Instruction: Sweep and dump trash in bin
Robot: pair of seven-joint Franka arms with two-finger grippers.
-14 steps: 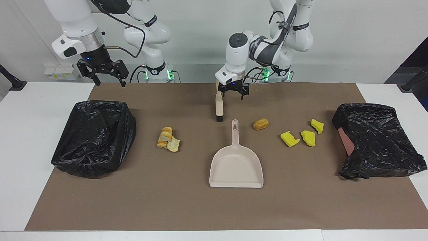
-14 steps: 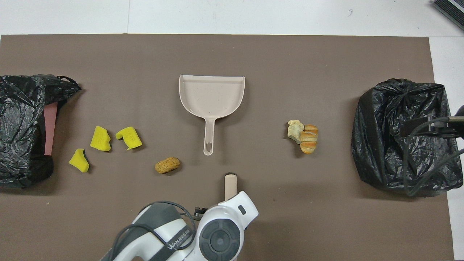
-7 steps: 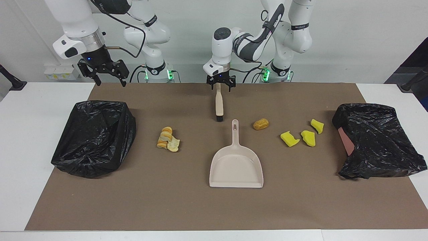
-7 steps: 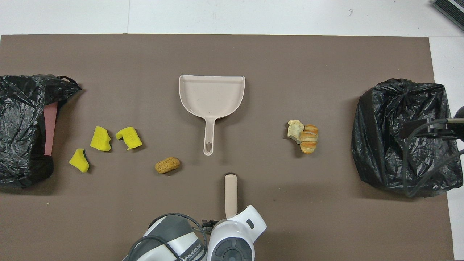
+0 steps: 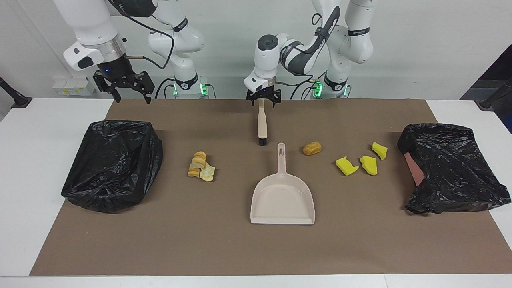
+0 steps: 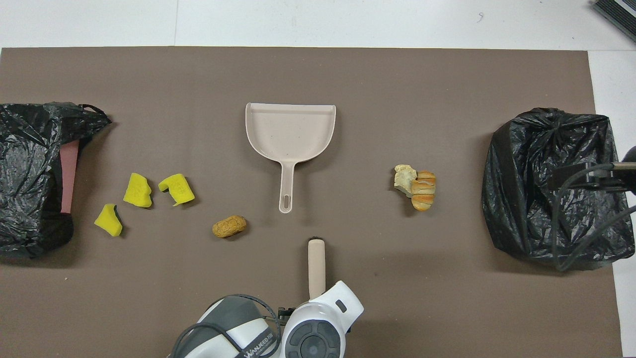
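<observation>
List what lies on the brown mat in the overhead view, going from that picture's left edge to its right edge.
Black bin bag → yellow sponge chunks → golden-brown lump → dustpan → bread-like pieces → second black bin bag.

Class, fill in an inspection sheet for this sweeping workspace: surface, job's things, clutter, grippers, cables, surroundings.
Surface: brown mat on a white table.
Job's things: three yellow sponge chunks, golden-brown lump and bread-like pieces lie loose on the mat; dustpan lies flat; brush lies nearer the robots than the dustpan; one black-bagged bin at the right arm's end, another black-bagged bin at the left arm's.
Clutter: nothing seen.
Grippers: left gripper open, at the brush handle's end; right gripper open, waiting raised.
Cables: black cable along the right arm.
Surroundings: white wall.
</observation>
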